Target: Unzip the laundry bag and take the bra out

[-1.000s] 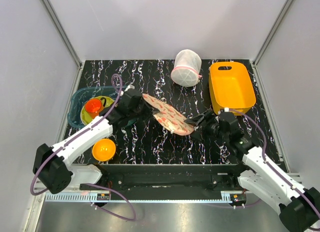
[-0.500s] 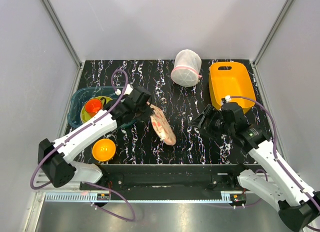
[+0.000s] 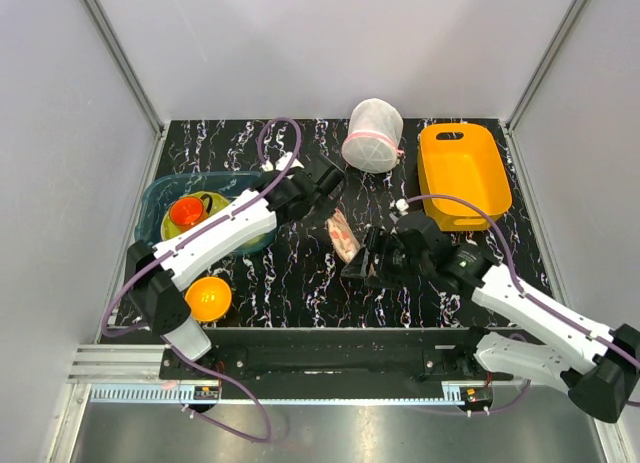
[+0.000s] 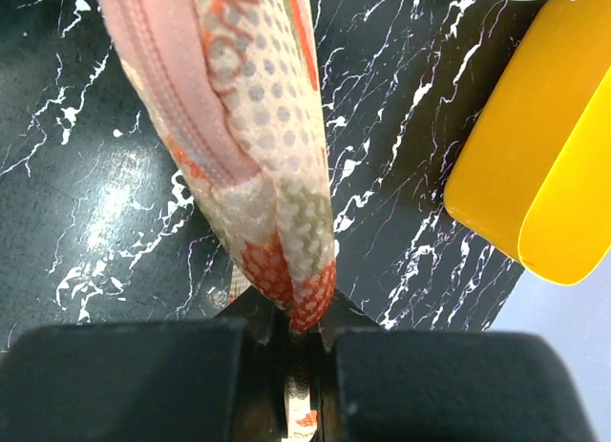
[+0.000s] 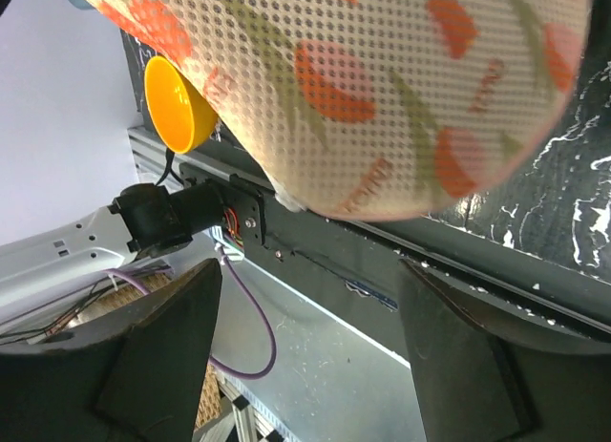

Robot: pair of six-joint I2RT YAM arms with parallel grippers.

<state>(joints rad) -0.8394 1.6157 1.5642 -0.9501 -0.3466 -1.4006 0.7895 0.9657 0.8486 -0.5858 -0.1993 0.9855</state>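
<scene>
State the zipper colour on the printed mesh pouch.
Pale pink zipper on the beige, orange-and-green printed laundry bag; the left wrist view shows it best.

Centre: laundry bag (image 3: 343, 235) is hanging over the surface (image 3: 290, 283), blocking mid passage. Far right: orange tub (image 3: 462, 171) & white mesh bag (image 3: 373, 135) are crowding. Left: teal tray (image 3: 160, 198) & orange bowl (image 3: 207, 298) are filling the edge. Near-centre strip & far-left corner are lying open.

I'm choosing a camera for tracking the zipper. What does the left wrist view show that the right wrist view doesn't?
Only the left wrist view shows the pink zipper along the laundry bag, the left gripper pinching its end, and the orange tub. Only the right wrist view shows the orange bowl, the front rail and the open right gripper. Both show the bag's printed mesh and the black marbled table.
</scene>
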